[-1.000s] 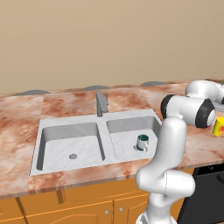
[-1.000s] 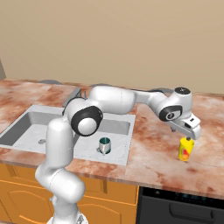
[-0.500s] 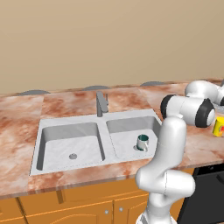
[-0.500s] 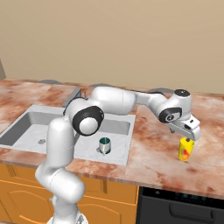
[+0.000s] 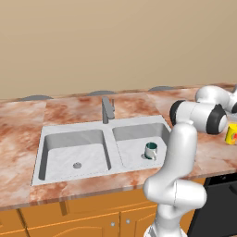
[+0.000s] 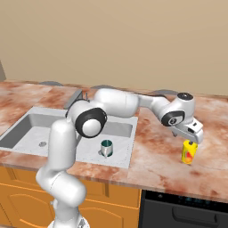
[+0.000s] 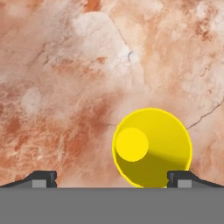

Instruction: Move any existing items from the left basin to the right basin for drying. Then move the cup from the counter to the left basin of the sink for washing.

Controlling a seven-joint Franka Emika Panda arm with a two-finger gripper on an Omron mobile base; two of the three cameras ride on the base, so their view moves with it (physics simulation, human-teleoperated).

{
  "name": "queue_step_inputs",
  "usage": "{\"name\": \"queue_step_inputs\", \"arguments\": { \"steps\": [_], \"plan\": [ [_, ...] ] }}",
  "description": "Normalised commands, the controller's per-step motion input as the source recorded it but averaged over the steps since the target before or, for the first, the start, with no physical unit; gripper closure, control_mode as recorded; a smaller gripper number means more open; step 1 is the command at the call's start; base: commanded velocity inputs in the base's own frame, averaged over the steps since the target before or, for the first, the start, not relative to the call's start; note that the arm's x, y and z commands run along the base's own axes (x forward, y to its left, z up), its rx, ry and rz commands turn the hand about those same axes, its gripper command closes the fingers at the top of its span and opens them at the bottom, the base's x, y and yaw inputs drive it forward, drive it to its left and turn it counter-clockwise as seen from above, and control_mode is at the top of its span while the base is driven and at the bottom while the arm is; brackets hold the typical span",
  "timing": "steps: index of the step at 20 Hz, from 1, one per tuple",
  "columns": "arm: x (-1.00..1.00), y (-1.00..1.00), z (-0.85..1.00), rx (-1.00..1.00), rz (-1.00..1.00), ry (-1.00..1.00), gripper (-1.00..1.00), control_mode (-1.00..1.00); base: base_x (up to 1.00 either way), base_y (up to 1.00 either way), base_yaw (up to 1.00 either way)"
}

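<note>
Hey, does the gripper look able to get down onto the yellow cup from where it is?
Probably yes. The gripper hangs open just above the yellow cup, which stands upright on the counter with nothing beside it or in between.

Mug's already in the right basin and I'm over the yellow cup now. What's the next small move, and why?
Probably nudge the tool sideways toward the yellow cup, then descend. In the hand view the cup sits off-centre, close to one fingertip, and the open tool hangs just above its rim in the right base view, so a straight drop may clip it.
</note>
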Motion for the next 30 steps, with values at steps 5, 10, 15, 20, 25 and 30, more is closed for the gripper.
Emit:
{"name": "queue_step_inputs", "arguments": {
  "steps": [5, 10, 15, 20, 25, 30],
  "plan": [
    [0.05, 0.00, -0.08, 0.00, 0.03, 0.00, -1.00, -1.00, 0.00, 0.00, 0.00],
    [0.05, -0.03, -0.08, 0.00, 0.03, 0.00, -1.00, -1.00, 0.00, 0.00, 0.00],
    [0.02, -0.04, -0.10, 0.00, 0.03, 0.00, -1.00, -1.00, 0.00, 0.00, 0.00],
    [0.00, -0.07, -0.13, 0.00, 0.03, 0.00, -1.00, -1.00, 0.00, 0.00, 0.00],
    [0.00, -0.07, -0.11, 0.00, 0.03, 0.00, -1.00, -1.00, 0.00, 0.00, 0.00],
    [0.01, -0.01, -0.05, 0.00, 0.03, 0.00, -1.00, -1.00, 0.00, 0.00, 0.00]
  ]
}}
